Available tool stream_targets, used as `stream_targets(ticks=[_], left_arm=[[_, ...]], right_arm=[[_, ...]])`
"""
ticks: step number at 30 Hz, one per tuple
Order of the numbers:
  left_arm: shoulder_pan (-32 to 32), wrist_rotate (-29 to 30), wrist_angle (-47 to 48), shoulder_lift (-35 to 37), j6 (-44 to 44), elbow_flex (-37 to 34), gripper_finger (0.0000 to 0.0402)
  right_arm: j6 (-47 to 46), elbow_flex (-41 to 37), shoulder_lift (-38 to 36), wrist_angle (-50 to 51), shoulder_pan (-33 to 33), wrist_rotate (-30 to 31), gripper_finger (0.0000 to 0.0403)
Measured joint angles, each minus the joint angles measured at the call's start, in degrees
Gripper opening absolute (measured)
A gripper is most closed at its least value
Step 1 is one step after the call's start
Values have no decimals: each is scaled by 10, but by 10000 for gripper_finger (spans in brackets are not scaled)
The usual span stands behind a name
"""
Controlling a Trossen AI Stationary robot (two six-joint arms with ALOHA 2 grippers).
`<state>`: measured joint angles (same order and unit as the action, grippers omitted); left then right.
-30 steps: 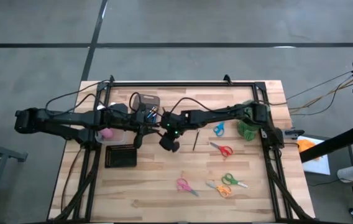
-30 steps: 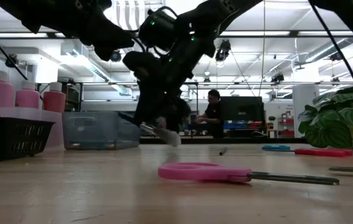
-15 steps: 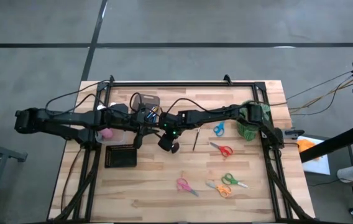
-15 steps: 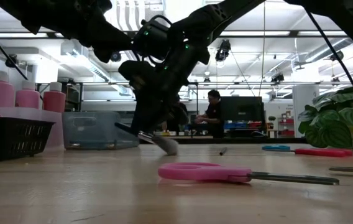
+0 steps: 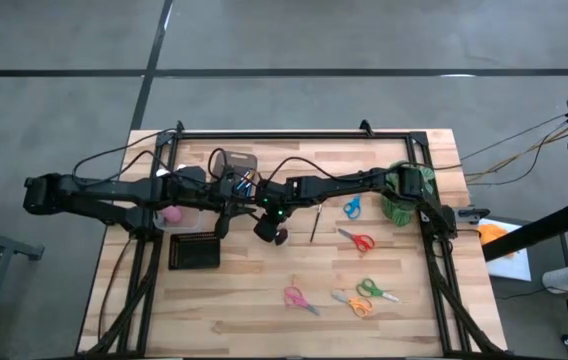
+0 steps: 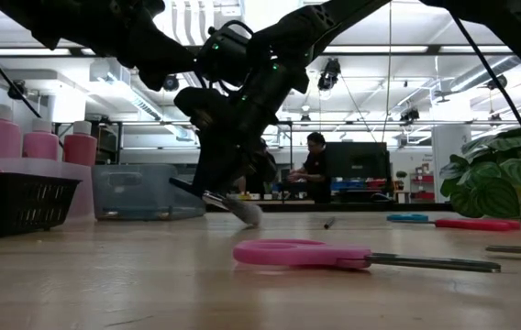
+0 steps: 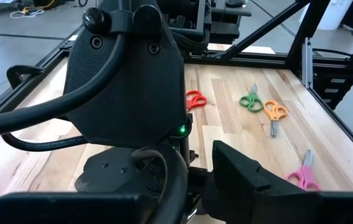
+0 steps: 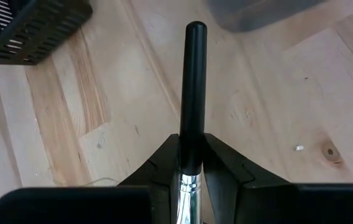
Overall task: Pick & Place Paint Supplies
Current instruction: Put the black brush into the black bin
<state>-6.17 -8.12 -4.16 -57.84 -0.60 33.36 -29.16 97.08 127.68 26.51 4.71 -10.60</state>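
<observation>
My right gripper hangs over the middle of the table, shut on a black-handled paintbrush with a silver ferrule and a grey bristle tip. The tip is just above the wood; whether it touches, I cannot tell. A thin dark brush lies flat on the table to its right. Three pink bottles with white caps stand in a clear tub at the left. My left gripper waits beside the right wrist, open, with nothing seen between its fingers. My right gripper pinches the brush's black handle between its two fingers, just behind the silver ferrule. The fingers come steeply from above and lie across the brush. The brush is tilted, bristle end low and the handle's free end higher, toward the bins.
A black mesh basket sits near the left, with a grey bin behind it. Several scissors lie on the right half: blue, red, green, orange, pink. A leafy plant stands at the right edge.
</observation>
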Motion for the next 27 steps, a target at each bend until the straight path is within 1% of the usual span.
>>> stream_targets(ticks=[13, 16, 19, 27], left_arm=[[0, 0, 0, 0, 1, 0, 97], [0, 0, 0, 0, 2, 0, 97], [0, 0, 6, 0, 2, 1, 97], [0, 0, 35, 0, 2, 2, 97]], right_arm=[[-4, 0, 0, -1, 0, 1, 53], [-4, 0, -1, -2, 0, 1, 58], [-4, 0, -1, -2, 0, 1, 78], [-6, 0, -1, -2, -1, 1, 150]])
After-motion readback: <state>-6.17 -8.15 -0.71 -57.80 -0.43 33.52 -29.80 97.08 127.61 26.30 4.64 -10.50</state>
